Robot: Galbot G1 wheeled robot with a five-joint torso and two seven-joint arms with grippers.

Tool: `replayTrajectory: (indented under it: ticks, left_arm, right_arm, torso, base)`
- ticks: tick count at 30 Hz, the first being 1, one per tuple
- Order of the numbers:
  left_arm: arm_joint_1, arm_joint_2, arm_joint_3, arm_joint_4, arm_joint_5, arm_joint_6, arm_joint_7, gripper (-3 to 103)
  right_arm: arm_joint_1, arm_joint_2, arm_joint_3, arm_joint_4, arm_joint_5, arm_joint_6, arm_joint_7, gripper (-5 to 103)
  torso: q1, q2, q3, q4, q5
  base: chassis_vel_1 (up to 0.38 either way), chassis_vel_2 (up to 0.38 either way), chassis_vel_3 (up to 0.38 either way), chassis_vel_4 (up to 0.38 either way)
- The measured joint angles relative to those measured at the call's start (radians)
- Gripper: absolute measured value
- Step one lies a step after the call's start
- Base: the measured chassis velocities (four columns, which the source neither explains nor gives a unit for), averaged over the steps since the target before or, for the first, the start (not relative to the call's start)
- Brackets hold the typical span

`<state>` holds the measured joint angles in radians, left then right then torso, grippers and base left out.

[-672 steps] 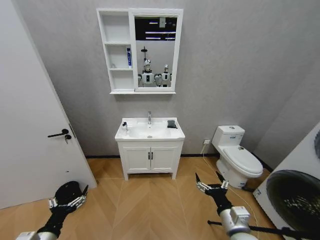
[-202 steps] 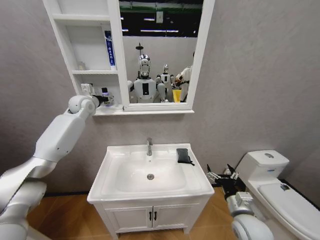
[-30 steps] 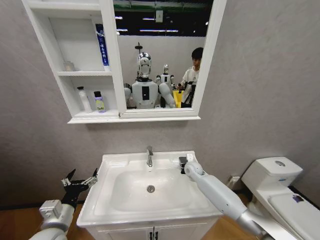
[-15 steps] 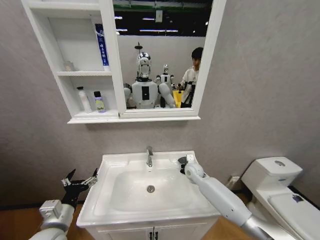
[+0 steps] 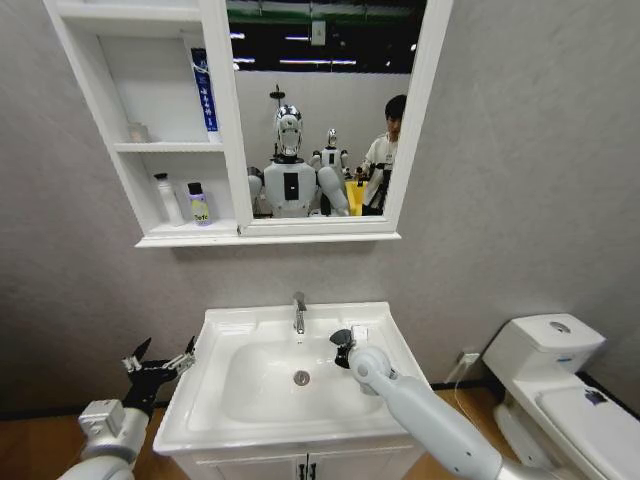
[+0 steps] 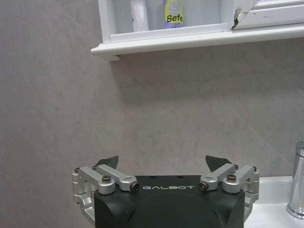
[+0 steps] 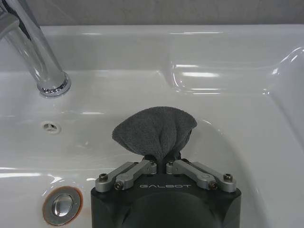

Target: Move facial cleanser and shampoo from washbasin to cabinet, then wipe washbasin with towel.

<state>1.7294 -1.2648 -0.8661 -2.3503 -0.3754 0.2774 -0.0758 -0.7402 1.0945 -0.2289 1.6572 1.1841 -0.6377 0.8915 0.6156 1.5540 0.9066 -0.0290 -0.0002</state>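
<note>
Right pincer (image 7: 164, 165) (clamping towel (image 7: 154, 130)) over washbasin (image 7: 228, 52)

R gripper (image 5: 345, 347) carried towel (image 7: 154, 129) from ledge into washbasin (image 5: 215, 322) bowl.

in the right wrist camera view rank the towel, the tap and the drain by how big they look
1. towel, nearest the camera, pinched in the right gripper
2. tap, cropped, so unsure against the towel
3. drain

A bathroom: washbasin (image 5: 300, 385), toilet (image 5: 560, 385), mirror cabinet (image 5: 160, 130) (wall-hung).
</note>
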Motion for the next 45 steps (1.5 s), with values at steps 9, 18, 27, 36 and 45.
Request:
replayTrajectory:
  ticks: [9,18,27,36,45]
  left_arm:
    - [0.000,0.000,0.000,0.000,0.000,0.000,0.000,100]
    - [0.000,0.000,0.000,0.000,0.000,0.000,0.000,100]
    - [0.000,0.000,0.000,0.000,0.000,0.000,0.000,100]
    - [0.000,0.000,0.000,0.000,0.000,0.000,0.000,100]
    - [0.000,0.000,0.000,0.000,0.000,0.000,0.000,100]
  right_arm:
    - [-0.035,0.046,0.009,-0.083,-0.071,0.005,-0.043,3]
    - [-0.090,0.020,0.042,-0.046,-0.104,0.019,-0.020,3]
    - [-0.127,0.015,0.068,-0.030,-0.156,0.024,-0.024,3]
    - [-0.143,0.033,0.088,-0.070,-0.189,0.032,-0.081,3]
    - [-0.111,0.118,0.065,-0.152,-0.203,0.036,-0.118,3]
  torso:
    - [0.000,0.000,0.000,0.0001,0.0002]
    - [0.000,0.000,0.000,-0.0001,0.0002]
    - [0.000,0.000,0.000,0.0001,0.0002]
    - [0.000,0.000,0.000,-0.0001,0.0001]
    - [0.000,0.000,0.000,0.0001,0.0000]
  base:
    - [0.000,0.000,0.000,0.000]
    - [0.000,0.000,0.000,0.000]
    - [0.000,0.000,0.000,0.000]
    - [0.000,0.000,0.000,0.000]
    - [0.000,0.000,0.000,0.000]
